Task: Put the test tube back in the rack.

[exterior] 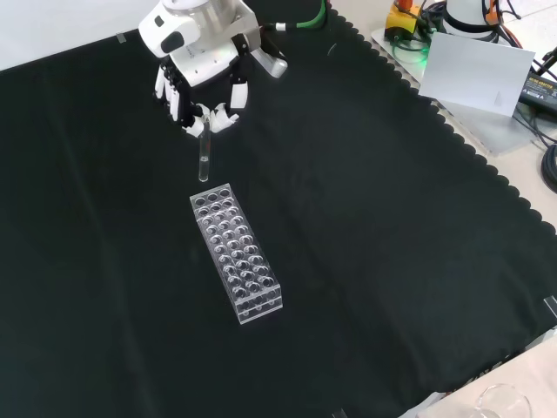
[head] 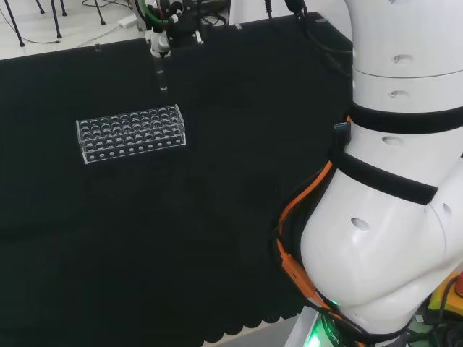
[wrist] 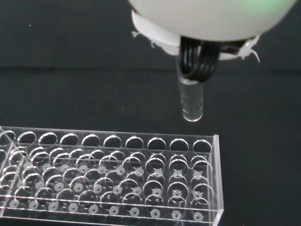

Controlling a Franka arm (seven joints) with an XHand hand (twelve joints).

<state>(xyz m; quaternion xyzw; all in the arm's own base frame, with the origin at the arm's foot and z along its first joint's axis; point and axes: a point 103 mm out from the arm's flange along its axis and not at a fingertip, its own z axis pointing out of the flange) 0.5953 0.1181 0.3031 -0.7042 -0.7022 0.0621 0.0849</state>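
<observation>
Test tube (exterior: 204,162) is pinched upright by robot hand (exterior: 202,83), held above bench, just beyond end of rack (exterior: 236,253). Pickup done; lining up w/ hole & lowering left.

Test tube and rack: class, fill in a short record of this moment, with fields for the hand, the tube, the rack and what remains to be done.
hand: hand above the cloth, fingers curled round the tube's top
test tube: test tube clear, upright, hanging from the hand, rounded end down
tube position: above the cloth just beyond one short end of the rack, not over a hole
rack: clear plastic rack flat on the black cloth, holes vacant where visible
remaining: tube not yet in the rack
</observation>
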